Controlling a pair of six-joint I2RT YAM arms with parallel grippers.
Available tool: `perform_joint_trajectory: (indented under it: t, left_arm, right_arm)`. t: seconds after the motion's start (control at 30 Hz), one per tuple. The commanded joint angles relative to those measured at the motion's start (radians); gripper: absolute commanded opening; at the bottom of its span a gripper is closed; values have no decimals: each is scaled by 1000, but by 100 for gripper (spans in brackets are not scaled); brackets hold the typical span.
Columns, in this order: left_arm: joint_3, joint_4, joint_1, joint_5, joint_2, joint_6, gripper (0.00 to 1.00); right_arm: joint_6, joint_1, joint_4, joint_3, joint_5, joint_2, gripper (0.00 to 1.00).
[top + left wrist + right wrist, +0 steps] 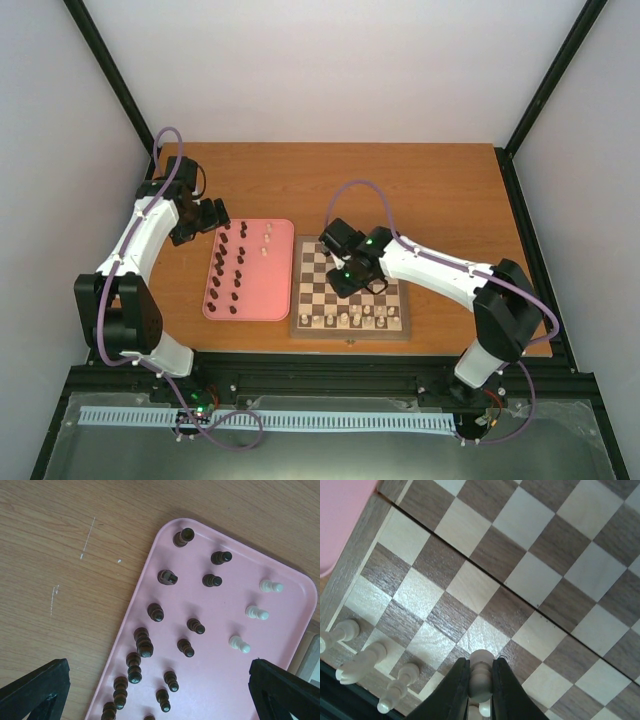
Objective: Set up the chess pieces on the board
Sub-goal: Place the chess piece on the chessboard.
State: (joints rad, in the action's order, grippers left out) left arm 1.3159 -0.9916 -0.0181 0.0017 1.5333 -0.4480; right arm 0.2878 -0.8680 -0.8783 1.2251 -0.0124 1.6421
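Board (pixel 297 300): square, wooden, dark-brown and cream checks, brown rim. We place it near-centre on the table (pixel 450 190), its left edge just beside the pink tray (pixel 275 295). Bare wood-grain tabletop runs far and right of both.

Tray: smooth, with rounded corners. It bears upright dark pieces (pixel 155 612) in loose columns and three cream pieces (pixel 256 612).

The top view shows the cream row (pixel 352 319) along the board's near edge. Only the right wrist view shows a thin seam crossing the checks.

The right claw (pixel 481 666) is clenched on one turned cream chessman (pixel 481 682), above the squares.

The left claw (pixel 159 680) is released, spread wide over the tray's far-left edge.
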Motion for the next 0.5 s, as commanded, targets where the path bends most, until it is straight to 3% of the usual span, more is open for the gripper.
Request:
perform_joint_trajectory:
  t: [0.0,0.47]
  left_arm:
    - [32,3,-3,-15,2,15,100]
    - [25,5,-3,-19,0,15,100]
  right_arm:
    - [27,0,39,-54,-32,-54,11]
    - [-9,-19,61,-102,-114,-57,11]
